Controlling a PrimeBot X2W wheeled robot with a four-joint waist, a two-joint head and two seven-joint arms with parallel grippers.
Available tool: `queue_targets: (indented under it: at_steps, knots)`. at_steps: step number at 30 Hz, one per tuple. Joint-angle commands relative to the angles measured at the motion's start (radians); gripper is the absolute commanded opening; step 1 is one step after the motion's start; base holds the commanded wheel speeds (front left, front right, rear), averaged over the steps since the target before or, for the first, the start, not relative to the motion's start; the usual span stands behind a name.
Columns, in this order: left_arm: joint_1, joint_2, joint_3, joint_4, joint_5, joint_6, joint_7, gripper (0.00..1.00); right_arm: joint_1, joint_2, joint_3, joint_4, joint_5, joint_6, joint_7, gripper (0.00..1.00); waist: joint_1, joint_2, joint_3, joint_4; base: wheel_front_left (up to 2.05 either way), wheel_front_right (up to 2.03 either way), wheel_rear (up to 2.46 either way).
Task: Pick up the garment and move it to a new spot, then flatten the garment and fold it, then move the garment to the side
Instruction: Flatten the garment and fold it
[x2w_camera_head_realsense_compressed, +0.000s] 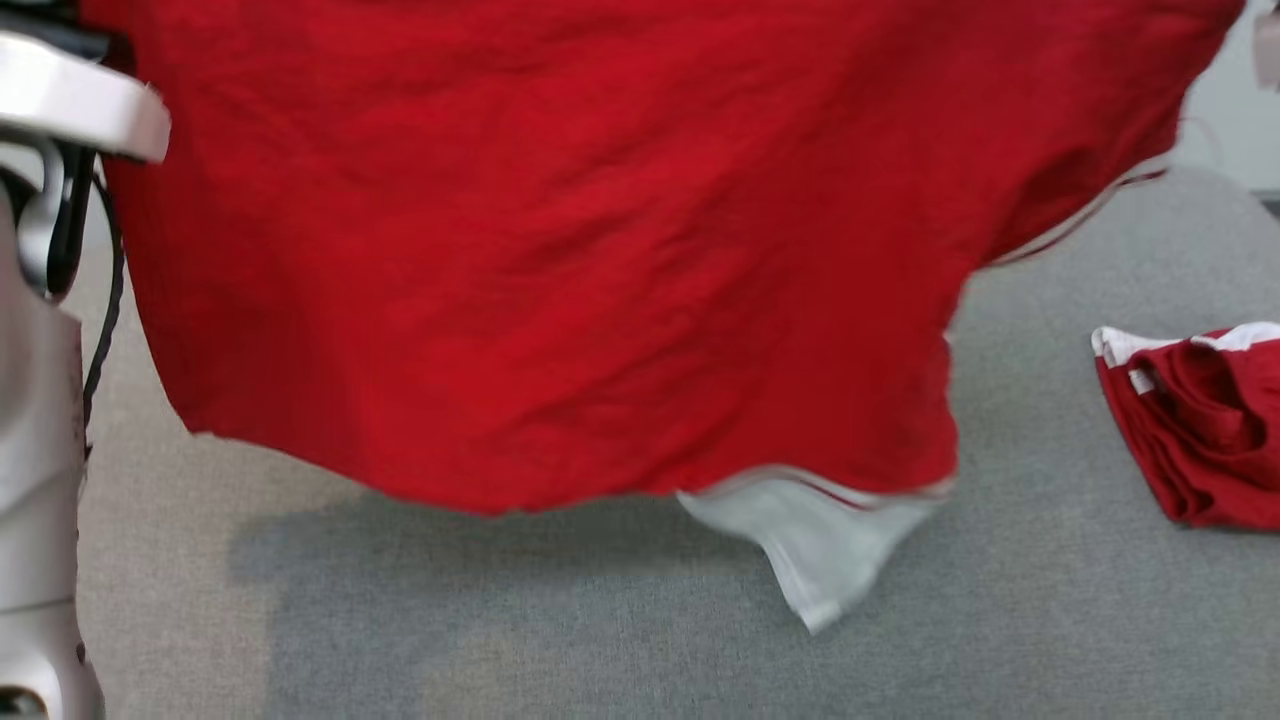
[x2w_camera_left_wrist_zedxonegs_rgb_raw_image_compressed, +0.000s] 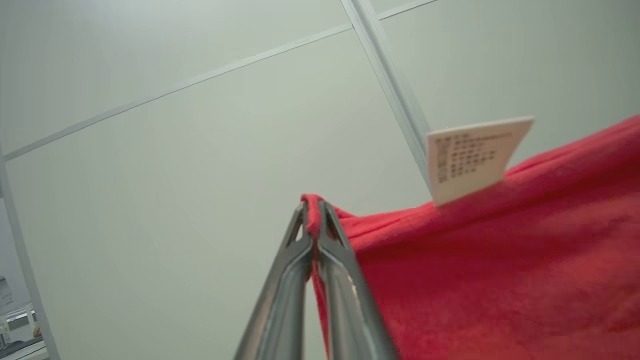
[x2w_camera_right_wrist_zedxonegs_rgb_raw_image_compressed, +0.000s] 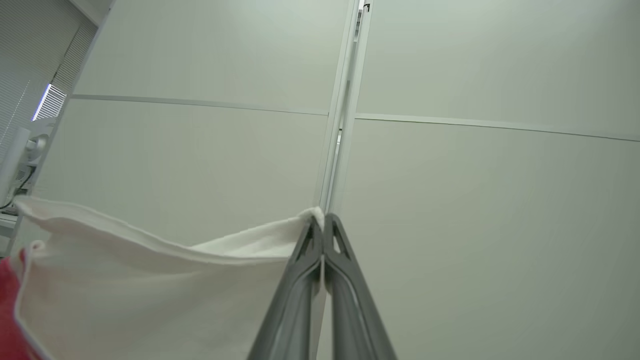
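A red garment (x2w_camera_head_realsense_compressed: 560, 260) with white trim hangs spread in the air above the grey table (x2w_camera_head_realsense_compressed: 600, 620), a white part (x2w_camera_head_realsense_compressed: 815, 540) dangling at its lower edge. My left gripper (x2w_camera_left_wrist_zedxonegs_rgb_raw_image_compressed: 314, 210) is shut on a red edge of the garment (x2w_camera_left_wrist_zedxonegs_rgb_raw_image_compressed: 500, 260), close to a white care label (x2w_camera_left_wrist_zedxonegs_rgb_raw_image_compressed: 472, 157). My right gripper (x2w_camera_right_wrist_zedxonegs_rgb_raw_image_compressed: 320, 220) is shut on a white part of the garment (x2w_camera_right_wrist_zedxonegs_rgb_raw_image_compressed: 150, 285). Both sets of fingers point up toward pale wall panels. In the head view my left arm's pale forearm (x2w_camera_head_realsense_compressed: 40, 400) stands at the left edge.
A second red and white garment (x2w_camera_head_realsense_compressed: 1200, 420) lies folded on the table at the right edge. Pale wall panels (x2w_camera_right_wrist_zedxonegs_rgb_raw_image_compressed: 475, 200) stand behind the table, and some equipment (x2w_camera_right_wrist_zedxonegs_rgb_raw_image_compressed: 20, 160) sits at the far left of the right wrist view.
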Motion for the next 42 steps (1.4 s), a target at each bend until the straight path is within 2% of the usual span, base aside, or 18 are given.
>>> queue_targets:
  at_steps: [1, 5, 9, 11, 17, 21, 25, 30, 37, 42]
  knots:
    - [-0.046, 0.008, -0.021, 0.033, 0.005, -0.004, 0.014, 0.0, -0.051, -0.009, 0.017, 0.038, -0.009, 0.0, 0.011, 0.0, 0.0, -0.0001, 0.076, 0.013, 0.0, 0.0, 0.0]
    - [-0.147, 0.013, -0.073, 0.113, 0.01, -0.006, 0.039, 0.0, -0.176, -0.009, 0.042, 0.125, -0.041, 0.0, 0.033, 0.0, 0.0, -0.0001, 0.202, 0.015, 0.0, 0.0, 0.0]
    - [-0.287, 0.011, -0.086, 0.192, 0.014, -0.001, 0.014, 0.0, -0.338, 0.0, 0.03, 0.218, -0.103, 0.0, 0.022, 0.0, 0.0, -0.0001, 0.317, 0.018, 0.0, 0.0, 0.0]
    - [-0.317, 0.009, -0.09, 0.214, 0.023, 0.008, 0.001, 0.0, -0.376, 0.003, 0.025, 0.24, -0.126, 0.0, 0.013, 0.0, 0.0, -0.0001, 0.334, 0.019, 0.0, 0.0, 0.0]
    - [-0.506, 0.001, -0.077, 0.294, 0.028, 0.065, -0.049, 0.0, -0.587, 0.033, -0.088, 0.347, -0.245, 0.0, -0.017, 0.0, 0.0, -0.0001, 0.4, 0.022, 0.0, 0.0, 0.0]
    - [-0.524, 0.005, -0.068, 0.335, 0.013, 0.08, -0.054, 0.0, -0.6, 0.053, -0.137, 0.377, -0.282, 0.0, -0.022, 0.0, 0.0, -0.0001, 0.417, 0.021, 0.0, 0.0, 0.0]
    - [-0.408, -0.008, -0.057, 0.365, -0.015, 0.076, -0.053, 0.0, -0.47, 0.051, -0.157, 0.363, -0.249, -0.001, -0.021, 0.0, 0.0, -0.0001, 0.42, 0.024, 0.0, 0.0, 0.0]
    - [-0.197, -0.068, 0.003, 0.362, -0.092, 0.089, -0.054, 0.0, -0.211, 0.046, -0.192, 0.312, -0.171, -0.002, -0.022, 0.0, 0.0, -0.0001, 0.398, 0.035, 0.0, 0.0, 0.0]
    - [0.092, -0.162, 0.07, 0.325, -0.144, 0.104, -0.054, 0.0, 0.202, 0.097, -0.227, 0.202, -0.062, -0.002, -0.022, 0.0, 0.0, -0.0001, 0.319, 0.029, 0.0, 0.0, 0.0]
    - [0.288, -0.196, 0.109, 0.292, -0.138, 0.111, -0.054, 0.0, 0.452, 0.137, -0.214, 0.135, -0.012, -0.002, -0.022, 0.0, 0.0, -0.0001, 0.231, 0.004, 0.0, 0.0, 0.0]
